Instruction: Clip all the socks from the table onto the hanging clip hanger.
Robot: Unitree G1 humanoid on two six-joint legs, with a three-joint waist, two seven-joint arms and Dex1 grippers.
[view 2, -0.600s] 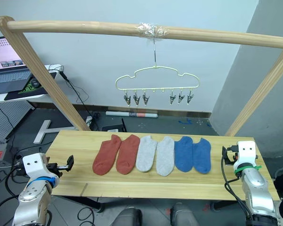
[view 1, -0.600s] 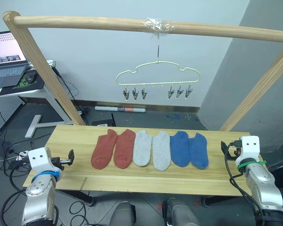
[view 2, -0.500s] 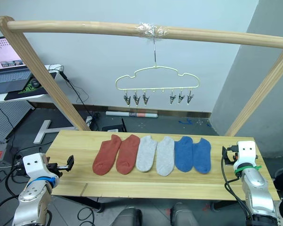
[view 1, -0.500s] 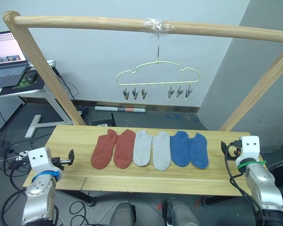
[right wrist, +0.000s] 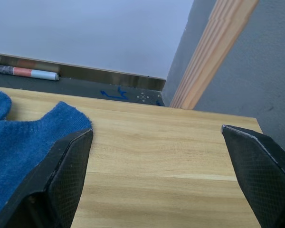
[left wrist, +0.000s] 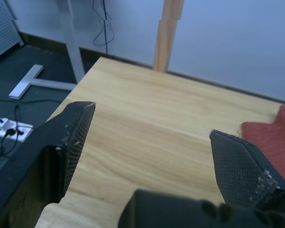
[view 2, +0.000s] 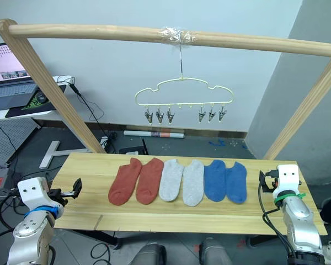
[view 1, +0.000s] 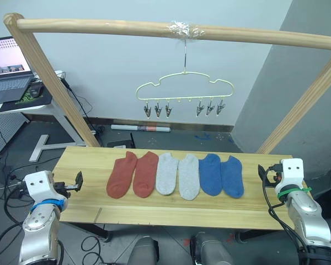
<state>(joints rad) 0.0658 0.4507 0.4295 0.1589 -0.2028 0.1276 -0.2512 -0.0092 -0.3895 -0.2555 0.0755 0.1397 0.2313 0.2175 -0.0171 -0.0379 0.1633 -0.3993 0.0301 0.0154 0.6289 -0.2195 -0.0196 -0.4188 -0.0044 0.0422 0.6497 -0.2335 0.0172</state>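
Socks [view 1: 175,175]: six are lying side by side across the middle of the table [view 1: 171,212], rust-red pair toward the left, light grey in the middle, blue toward the right; none clipped yet. Left gripper [view 1: 77,181] is sitting a little higher near the left table edge than 0.6 s ago, fingers spread wide and empty. Right gripper [view 1: 262,172] is unchanged near the right edge, also wide and empty. Judgement: no grasp begun; the left arm is repositioning. Clip hanger [view 1: 184,91] is hanging from the wooden crossbar [view 1: 154,26], all six clips free. Bare tabletop lies between each gripper and the nearest sock, giving a clear approach.
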